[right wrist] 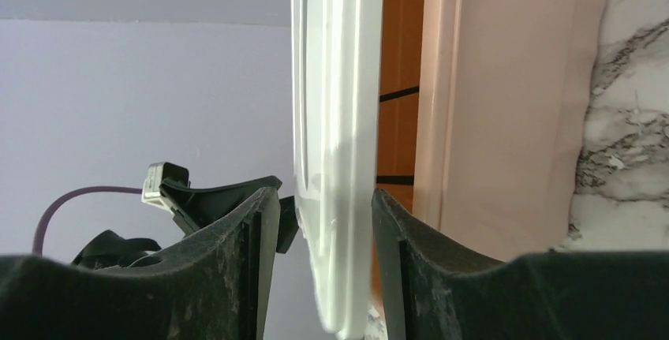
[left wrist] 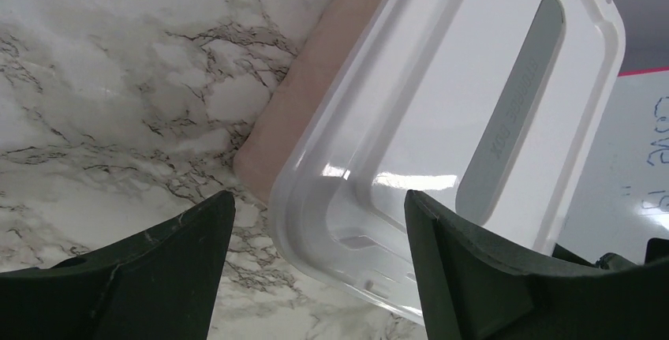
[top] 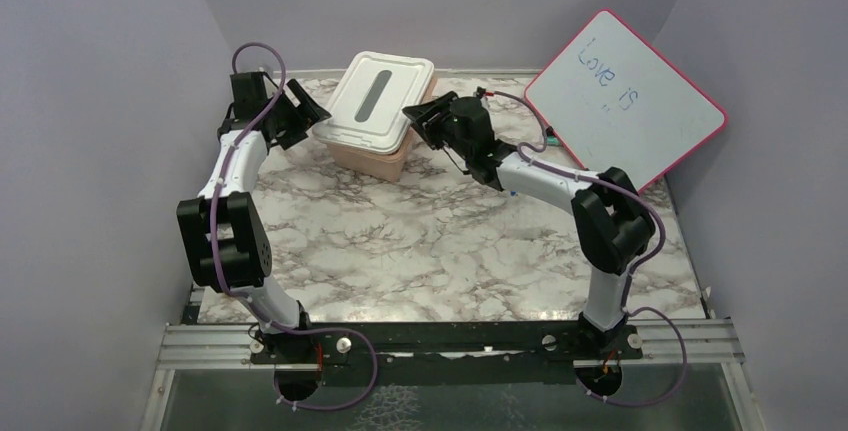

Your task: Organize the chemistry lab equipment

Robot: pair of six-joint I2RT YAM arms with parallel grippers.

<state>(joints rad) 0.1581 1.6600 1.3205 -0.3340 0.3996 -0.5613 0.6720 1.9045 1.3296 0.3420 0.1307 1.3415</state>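
Observation:
None of the chemistry lab equipment is in plain view. A pink tub (top: 365, 159) stands at the back of the marble table (top: 440, 251) under a white lid (top: 375, 96). My left gripper (top: 312, 111) is open at the lid's left corner, with that corner (left wrist: 331, 222) lying between and beyond its fingers, untouched. My right gripper (top: 415, 116) is at the lid's right side. Its fingers straddle the lid's edge (right wrist: 331, 80), with a gap showing on one side. An orange-brown strip (right wrist: 398, 80) with dark lines shows between lid and tub wall (right wrist: 505, 103).
A red-framed whiteboard (top: 625, 96) with blue writing leans at the back right, just behind my right arm, and shows at the edge of the left wrist view (left wrist: 623, 166). Lilac walls close in the left, back and right sides.

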